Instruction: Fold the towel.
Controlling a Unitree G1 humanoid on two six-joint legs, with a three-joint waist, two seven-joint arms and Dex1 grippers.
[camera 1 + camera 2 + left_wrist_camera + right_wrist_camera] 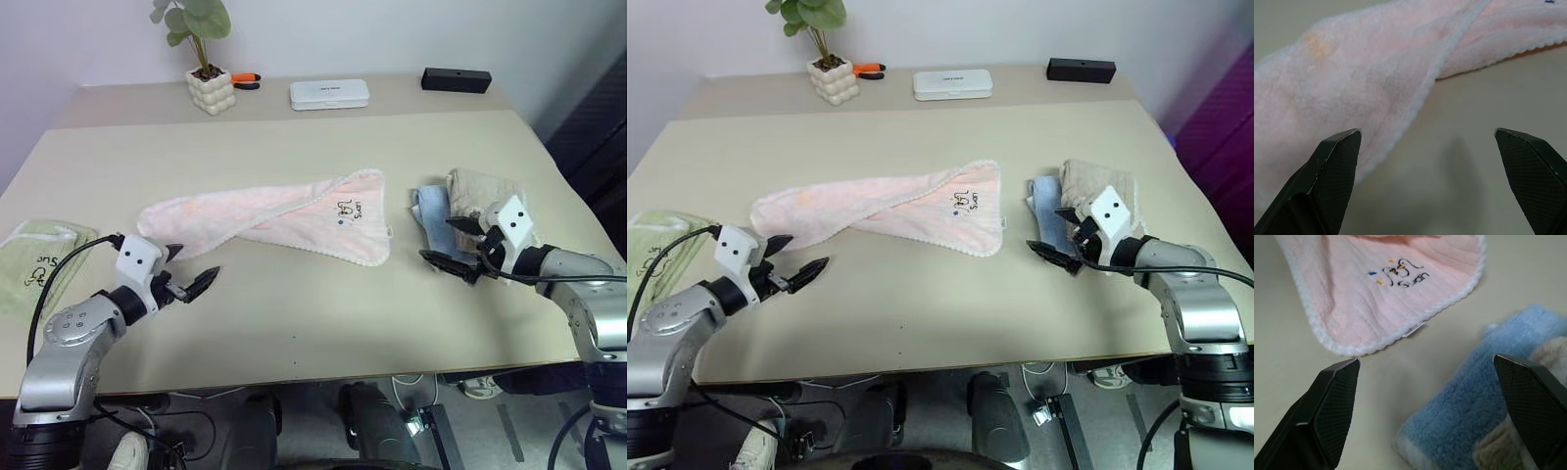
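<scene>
Pale pink towel (284,217) spread loosely across the middle of the beige table (294,323), between the two grippers, half-folded with one flap crossing over the other. Scalloped white edge along its border; small dark embroidered lettering (344,209) near the corner closest to the right gripper.

Left gripper (186,270) low over the table, just short of the towel's near end, black fingers (1334,166) spread wide apart, nothing between them. Towel's fluffy end straight ahead of those fingers, not touched. Folded green towel (34,259) with lettering out beyond the left arm, at the table's edge.

Right gripper (453,245) likewise low, fingers (1332,401) wide apart and empty. Folded light blue towel (429,211) directly under and just ahead of it, a folded beige towel (480,194) stacked partly on the blue one. Lettered corner of the pink towel a little further ahead, apart from the fingertips.

Far beyond both grippers, along the back of the table: potted plant (201,59) in a bumpy white pot, orange-handled tool (245,80), flat white case (329,94), black box (456,79).
</scene>
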